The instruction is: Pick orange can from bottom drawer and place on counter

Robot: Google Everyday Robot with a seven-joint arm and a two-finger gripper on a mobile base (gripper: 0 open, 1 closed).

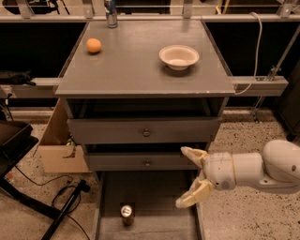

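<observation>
The orange can (126,214) stands upright on the dark floor of the pulled-out bottom drawer (161,194), near its front left, silver top showing. My gripper (190,176) reaches in from the right on a white arm, over the drawer's right side, to the right of and above the can. Its two cream fingers are spread wide and hold nothing. The grey counter (136,63) is the cabinet's top above.
On the counter lie a round orange fruit (93,45), a white bowl (178,56) and a silvery can (111,13) at the back edge. Two upper drawers with knobs (146,132) stand slightly ajar. A cardboard box (58,140) and cables lie on the floor at left.
</observation>
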